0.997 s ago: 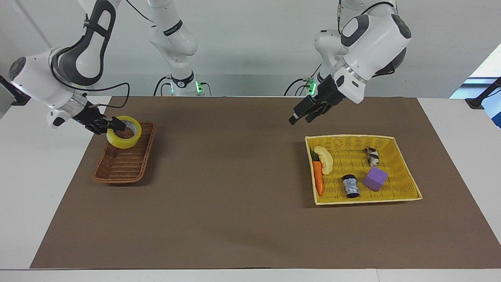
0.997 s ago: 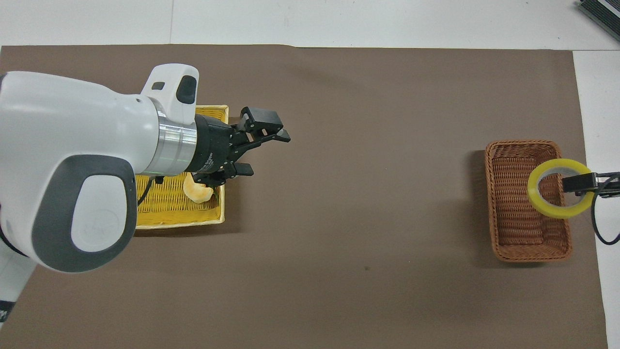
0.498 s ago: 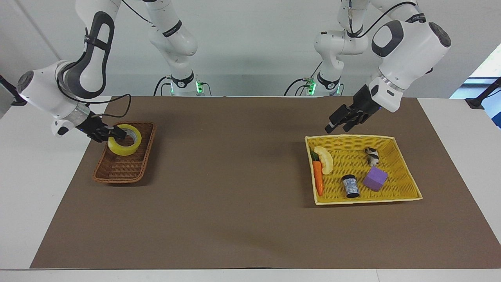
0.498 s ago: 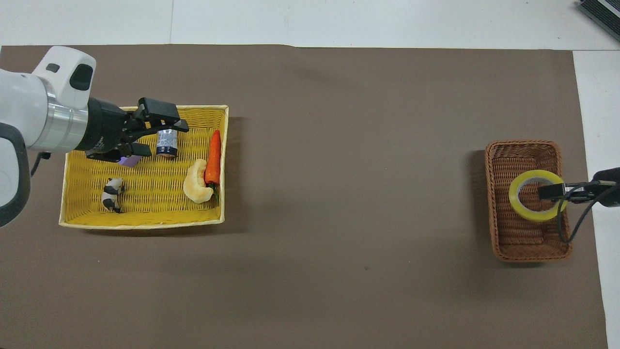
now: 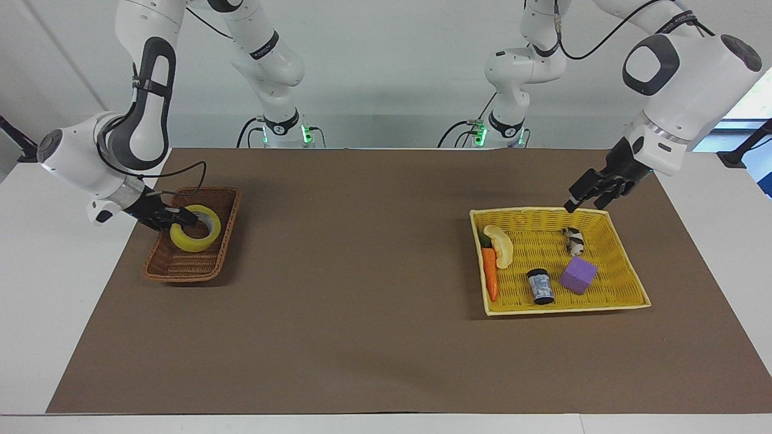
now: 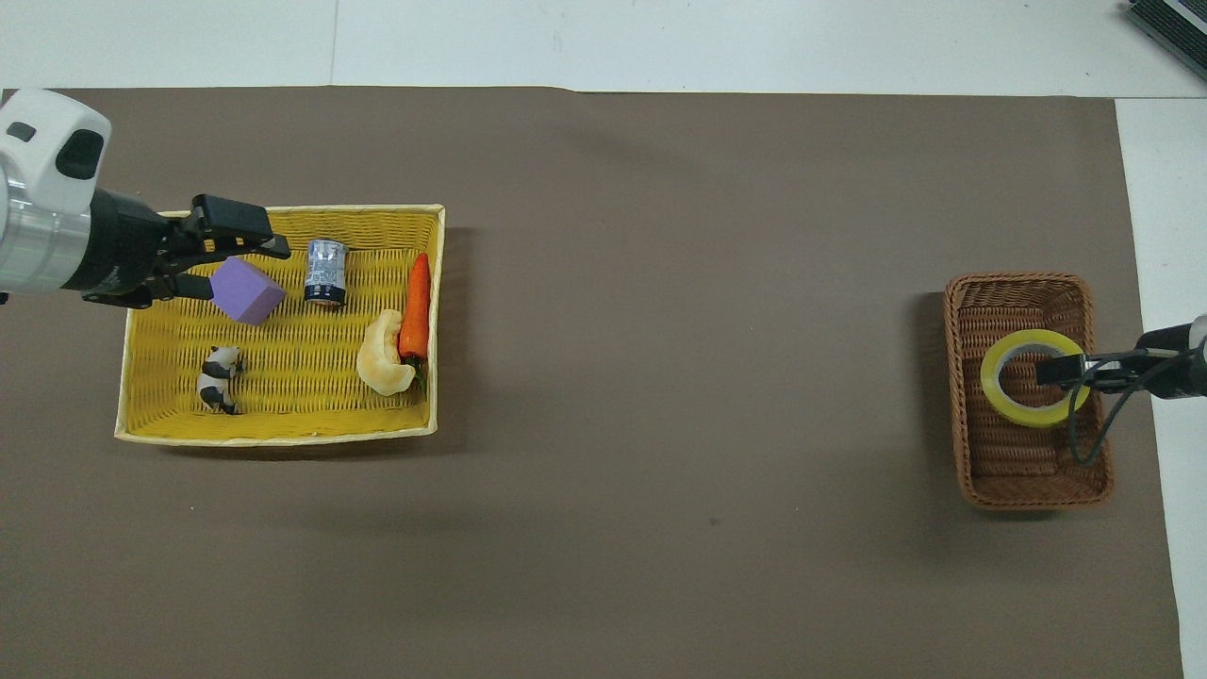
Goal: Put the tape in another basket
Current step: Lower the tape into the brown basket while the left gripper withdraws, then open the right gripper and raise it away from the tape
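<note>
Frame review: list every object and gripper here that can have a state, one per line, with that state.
tape: gripped, low inside the wicker basket
wicker basket: upright, holds only the tape
right gripper: shut on the tape's wall, one finger inside the core
left gripper: open, holding nothing, over the yellow basket's corner
yellow basket: upright, holding toys
carrot: lying flat
can: lying on its side
purple cube: resting in the yellow basket

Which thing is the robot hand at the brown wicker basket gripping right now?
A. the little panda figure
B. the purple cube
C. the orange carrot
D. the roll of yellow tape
D. The right gripper is clamped on the wall of the tape low in the brown basket; the cube, carrot and panda all lie in the yellow basket, under no grip.
</note>
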Motion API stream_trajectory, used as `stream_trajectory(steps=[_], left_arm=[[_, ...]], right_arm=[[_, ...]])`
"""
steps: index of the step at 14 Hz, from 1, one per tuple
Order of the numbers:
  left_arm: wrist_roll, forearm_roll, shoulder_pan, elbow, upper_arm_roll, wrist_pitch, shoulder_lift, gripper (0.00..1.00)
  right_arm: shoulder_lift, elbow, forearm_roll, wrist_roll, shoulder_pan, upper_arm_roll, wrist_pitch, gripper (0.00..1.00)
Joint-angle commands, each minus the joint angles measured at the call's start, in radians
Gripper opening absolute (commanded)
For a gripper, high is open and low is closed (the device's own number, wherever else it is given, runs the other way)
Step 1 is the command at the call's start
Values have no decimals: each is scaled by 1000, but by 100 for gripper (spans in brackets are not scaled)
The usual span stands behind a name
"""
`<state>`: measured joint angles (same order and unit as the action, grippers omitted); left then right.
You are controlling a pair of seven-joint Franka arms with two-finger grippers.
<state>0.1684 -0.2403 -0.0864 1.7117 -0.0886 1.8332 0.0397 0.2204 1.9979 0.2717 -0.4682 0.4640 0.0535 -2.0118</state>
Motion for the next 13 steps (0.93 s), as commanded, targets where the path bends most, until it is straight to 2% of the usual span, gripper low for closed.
stream_trajectory(steps=[1, 5, 10, 13], left_arm=[[-79, 119, -19, -40, -13, -84, -4, 100], [-129, 231, -18, -85, -14, -196, -3, 100], [-130, 271, -16, -196, -14, -325, -3, 100], [-133, 272, -16, -178, -14, -322, -15, 100]], right_arm=[[-9, -1, -17, -15, 10, 11, -7, 100], [8, -74, -22, -21, 4, 12, 5, 100], [-21, -185, -66, 9, -34, 16, 50, 100], [-59, -214, -144, 130, -89, 17, 56, 100]])
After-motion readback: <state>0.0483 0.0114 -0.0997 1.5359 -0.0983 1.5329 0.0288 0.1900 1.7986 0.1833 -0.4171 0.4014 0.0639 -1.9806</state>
